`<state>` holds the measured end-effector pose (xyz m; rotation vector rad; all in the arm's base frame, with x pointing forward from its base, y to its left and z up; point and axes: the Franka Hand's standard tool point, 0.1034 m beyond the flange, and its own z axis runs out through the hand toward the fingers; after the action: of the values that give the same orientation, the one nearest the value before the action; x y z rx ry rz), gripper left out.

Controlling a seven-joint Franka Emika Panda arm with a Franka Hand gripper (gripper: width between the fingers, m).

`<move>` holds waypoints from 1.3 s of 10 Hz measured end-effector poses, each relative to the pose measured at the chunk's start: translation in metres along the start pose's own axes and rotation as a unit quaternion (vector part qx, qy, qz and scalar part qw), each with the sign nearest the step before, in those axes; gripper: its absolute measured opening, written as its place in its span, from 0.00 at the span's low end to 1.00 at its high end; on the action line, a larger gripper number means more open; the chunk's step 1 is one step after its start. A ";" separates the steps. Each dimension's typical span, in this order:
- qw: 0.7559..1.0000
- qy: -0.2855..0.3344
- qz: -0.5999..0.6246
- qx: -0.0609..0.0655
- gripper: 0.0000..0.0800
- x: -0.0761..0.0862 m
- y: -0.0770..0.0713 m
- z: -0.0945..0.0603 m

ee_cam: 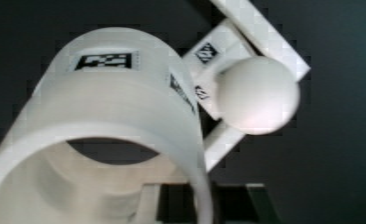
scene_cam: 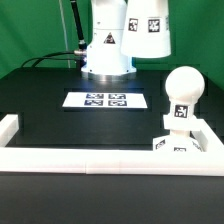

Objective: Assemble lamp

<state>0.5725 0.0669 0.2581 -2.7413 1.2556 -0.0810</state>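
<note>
White plastic is filling most of the wrist view: the conical shade [ee_cam: 109, 120] is sitting right under the camera, its open mouth turned toward the lens, and the jaws are grasping it by the wall, the dark fingertips [ee_cam: 162, 200] showing at its rim. In the exterior view the same shade [scene_cam: 145, 30] is hanging high in the air, tagged face outward, up beside the arm's white pedestal [scene_cam: 105, 55] and well above everything else.

Below it, the bulb [scene_cam: 183, 85] is standing upright on its stem in the base block [scene_cam: 175, 143], which is tucked into the corner of the border rail [scene_cam: 100, 158] on the exterior view's right. The wrist view is showing that bulb [ee_cam: 256, 95] just beside the shade's outer wall, apparently further down, though how far apart they are I cannot tell.

My judgement is that the shade is being carried over to be lowered onto the bulb. The risk is lying in alignment: if the shade is coming down off-centre or tilted, its rim is likely striking the round bulb sideways and tipping or shifting the standing assembly. A grasp on a thin, smooth, tapered wall is also liable to slip or rotate on contact.

Further out, the marker board [scene_cam: 105, 99] is lying flat on the black tabletop [scene_cam: 50, 110], out of the path.
</note>
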 end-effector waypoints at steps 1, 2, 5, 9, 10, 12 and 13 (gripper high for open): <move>1.000 0.004 -0.001 0.002 0.06 0.005 -0.010 0.000; 1.000 0.008 0.000 0.004 0.06 0.009 -0.017 0.000; 1.000 0.011 0.012 0.003 0.06 0.008 -0.032 0.008; 1.000 0.009 0.001 -0.009 0.06 0.008 -0.046 0.032; 1.000 0.008 -0.005 -0.010 0.06 0.008 -0.044 0.034; 1.000 0.005 -0.009 -0.012 0.06 0.006 -0.042 0.036; 1.000 0.005 -0.009 -0.013 0.06 0.006 -0.042 0.037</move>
<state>0.6115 0.0924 0.2274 -2.7769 1.2429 -0.0803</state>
